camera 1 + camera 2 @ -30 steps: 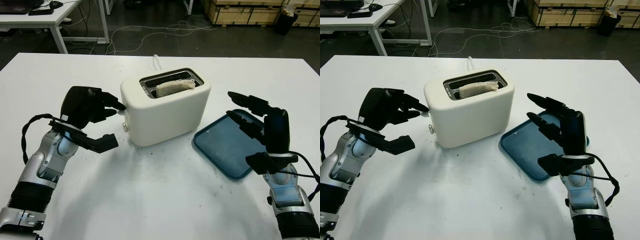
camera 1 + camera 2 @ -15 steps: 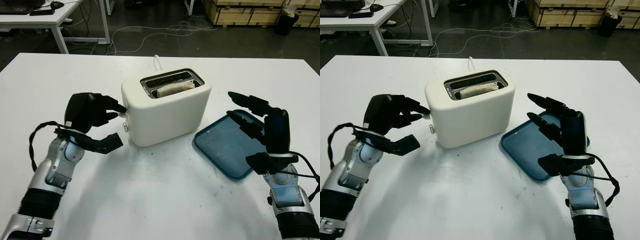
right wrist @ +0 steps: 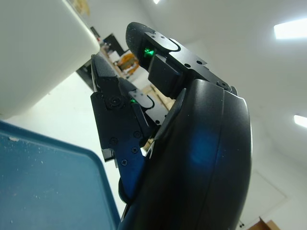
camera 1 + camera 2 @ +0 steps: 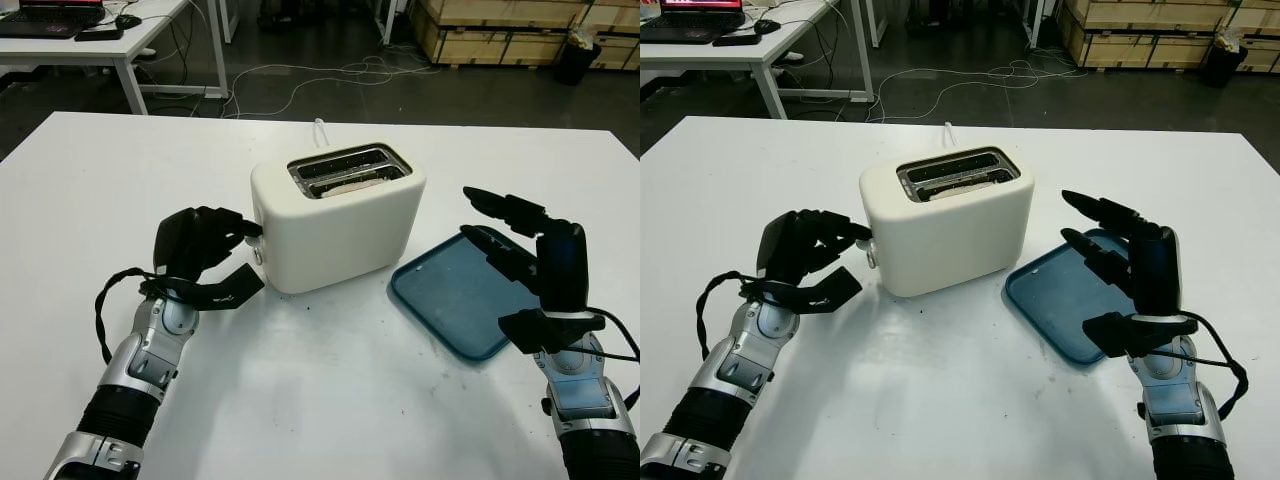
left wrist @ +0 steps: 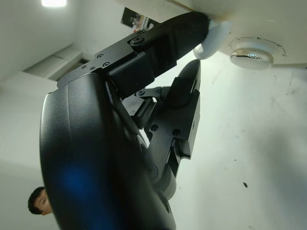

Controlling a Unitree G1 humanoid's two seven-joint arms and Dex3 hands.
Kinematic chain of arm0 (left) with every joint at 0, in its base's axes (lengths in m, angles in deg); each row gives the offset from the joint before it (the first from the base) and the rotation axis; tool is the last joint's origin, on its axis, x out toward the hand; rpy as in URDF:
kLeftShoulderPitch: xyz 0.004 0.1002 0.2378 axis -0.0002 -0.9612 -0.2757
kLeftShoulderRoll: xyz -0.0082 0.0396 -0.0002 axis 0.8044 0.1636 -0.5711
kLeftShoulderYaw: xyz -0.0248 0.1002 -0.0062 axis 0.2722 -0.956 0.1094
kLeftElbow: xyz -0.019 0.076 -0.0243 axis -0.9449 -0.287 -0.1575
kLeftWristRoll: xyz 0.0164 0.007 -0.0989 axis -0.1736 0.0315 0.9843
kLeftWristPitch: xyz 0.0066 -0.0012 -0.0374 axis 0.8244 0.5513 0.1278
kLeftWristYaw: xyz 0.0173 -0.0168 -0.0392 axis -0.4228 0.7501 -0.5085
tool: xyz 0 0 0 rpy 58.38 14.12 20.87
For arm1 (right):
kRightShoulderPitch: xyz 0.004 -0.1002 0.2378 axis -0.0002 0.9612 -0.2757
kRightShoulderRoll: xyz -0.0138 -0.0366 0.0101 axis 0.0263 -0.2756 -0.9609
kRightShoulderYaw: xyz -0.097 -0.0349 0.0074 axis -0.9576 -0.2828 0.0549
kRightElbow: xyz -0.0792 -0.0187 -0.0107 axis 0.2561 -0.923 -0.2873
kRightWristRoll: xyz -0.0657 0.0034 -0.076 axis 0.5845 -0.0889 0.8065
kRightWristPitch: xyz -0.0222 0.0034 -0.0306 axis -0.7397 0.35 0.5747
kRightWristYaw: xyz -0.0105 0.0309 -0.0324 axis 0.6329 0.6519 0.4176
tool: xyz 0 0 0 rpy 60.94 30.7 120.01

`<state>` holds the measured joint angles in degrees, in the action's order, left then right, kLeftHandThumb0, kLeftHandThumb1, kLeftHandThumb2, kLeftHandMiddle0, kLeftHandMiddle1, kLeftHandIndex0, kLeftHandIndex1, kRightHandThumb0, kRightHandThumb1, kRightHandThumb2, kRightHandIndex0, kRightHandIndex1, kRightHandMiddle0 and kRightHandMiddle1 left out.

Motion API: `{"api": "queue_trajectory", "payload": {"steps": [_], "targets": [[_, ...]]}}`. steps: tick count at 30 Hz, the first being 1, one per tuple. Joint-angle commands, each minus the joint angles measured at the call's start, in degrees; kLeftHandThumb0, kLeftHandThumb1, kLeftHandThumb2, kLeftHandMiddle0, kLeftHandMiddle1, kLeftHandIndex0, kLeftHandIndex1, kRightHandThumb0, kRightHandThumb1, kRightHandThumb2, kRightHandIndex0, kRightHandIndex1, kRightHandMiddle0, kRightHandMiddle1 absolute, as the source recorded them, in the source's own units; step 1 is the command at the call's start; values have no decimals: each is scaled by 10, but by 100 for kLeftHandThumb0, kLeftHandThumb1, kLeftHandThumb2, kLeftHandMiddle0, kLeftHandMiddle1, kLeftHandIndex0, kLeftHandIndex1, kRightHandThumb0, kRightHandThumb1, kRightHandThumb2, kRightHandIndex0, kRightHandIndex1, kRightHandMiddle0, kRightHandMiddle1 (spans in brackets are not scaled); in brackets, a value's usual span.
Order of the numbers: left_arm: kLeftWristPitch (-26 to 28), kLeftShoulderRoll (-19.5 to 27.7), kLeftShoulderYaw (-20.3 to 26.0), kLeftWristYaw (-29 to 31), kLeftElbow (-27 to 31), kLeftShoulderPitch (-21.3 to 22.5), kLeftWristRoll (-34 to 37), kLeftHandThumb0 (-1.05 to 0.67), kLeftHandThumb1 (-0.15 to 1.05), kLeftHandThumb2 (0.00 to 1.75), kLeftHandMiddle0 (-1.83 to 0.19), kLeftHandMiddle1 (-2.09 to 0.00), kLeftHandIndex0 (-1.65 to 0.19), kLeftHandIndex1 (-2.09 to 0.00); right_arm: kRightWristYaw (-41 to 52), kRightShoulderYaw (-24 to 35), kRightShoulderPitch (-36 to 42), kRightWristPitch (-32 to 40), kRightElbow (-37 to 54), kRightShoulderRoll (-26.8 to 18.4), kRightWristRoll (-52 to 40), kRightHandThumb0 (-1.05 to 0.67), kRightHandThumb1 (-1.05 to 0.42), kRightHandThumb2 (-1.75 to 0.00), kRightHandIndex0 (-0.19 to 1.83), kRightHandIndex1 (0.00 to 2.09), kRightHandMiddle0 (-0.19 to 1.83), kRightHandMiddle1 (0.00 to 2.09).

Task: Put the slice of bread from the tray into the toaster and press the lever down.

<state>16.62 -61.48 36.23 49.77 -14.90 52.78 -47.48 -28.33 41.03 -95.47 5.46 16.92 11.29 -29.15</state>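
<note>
Lower than a second ago, the left hand (image 4: 205, 240) has ridden the lever (image 5: 212, 39) down the end of the toaster (image 4: 338, 215), and the slice of bread (image 4: 350, 185) has sunk into the slot, only its top edge showing. Its fingers are curled, one fingertip pressing on top of the lever just above the dial (image 5: 252, 51), grasping nothing. Whether the lever has latched is hard to judge. Right of the toaster, the blue tray (image 4: 455, 290) lies bare and the right hand (image 4: 535, 265) hovers open over it. Pressing is the step in hand; next, a careful lift-off to check it holds.
</note>
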Motion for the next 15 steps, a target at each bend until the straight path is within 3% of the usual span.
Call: {"api": "queue_trajectory", "payload": {"steps": [1, 15], "targets": [[20, -24, -58, 44, -24, -23, -23, -4, 92, 9, -79, -132, -125, 0, 1, 3, 2, -5, 8, -3, -6, -16, -87, 0, 100, 0, 94, 0], [31, 8, -69, 48, 36, -30, -26, 1, 89, 3, -80, -133, -127, -2, 4, 3, 0, -7, 9, -3, -8, -16, -87, 0, 101, 0, 95, 0]]}}
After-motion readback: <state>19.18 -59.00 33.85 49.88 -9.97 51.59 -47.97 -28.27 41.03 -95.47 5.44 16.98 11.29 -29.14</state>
